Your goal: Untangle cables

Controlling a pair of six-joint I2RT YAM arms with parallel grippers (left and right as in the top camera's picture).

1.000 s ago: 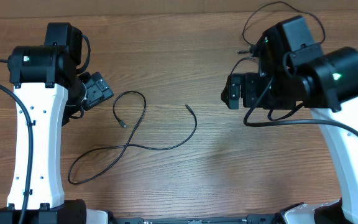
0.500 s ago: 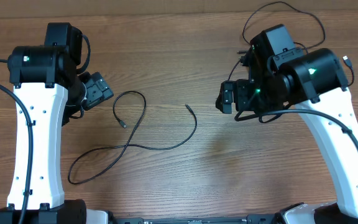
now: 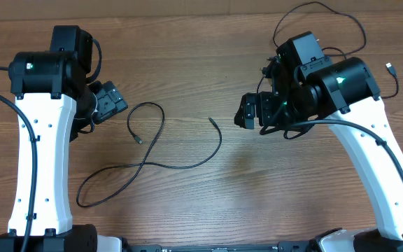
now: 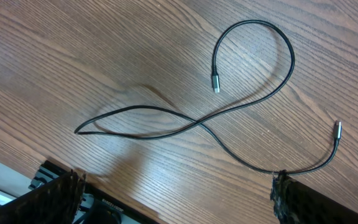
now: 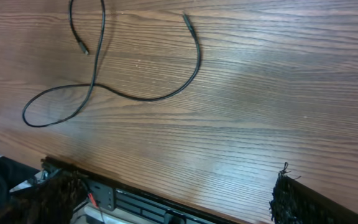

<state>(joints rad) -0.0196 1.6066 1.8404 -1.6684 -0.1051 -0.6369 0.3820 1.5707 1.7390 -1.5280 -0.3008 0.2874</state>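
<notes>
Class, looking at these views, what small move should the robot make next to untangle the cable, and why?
Probably lower the open right hand onto the nearest plug end of the cable: the hand holds nothing, and pulling that end outward could undo the single crossing.

The table [image 3: 187, 63] is brown wood-grain board, smooth and mostly matt with a faint sheen where the light falls. On it the cable [image 3: 187, 168] is a thin cord in smooth black plastic or rubber sheathing, slightly glossy, and its plugs [image 4: 215, 83] end in bright silvery metal. The arm shells [image 3: 37, 161] are smooth glossy white plastic joined by matt black housings [image 3: 54, 73], while the fingers [image 4: 55, 196] of the left hand [image 4: 173, 186] and right hand [image 5: 169, 186] look coarse, rough and dull black, with frayed edges
</notes>
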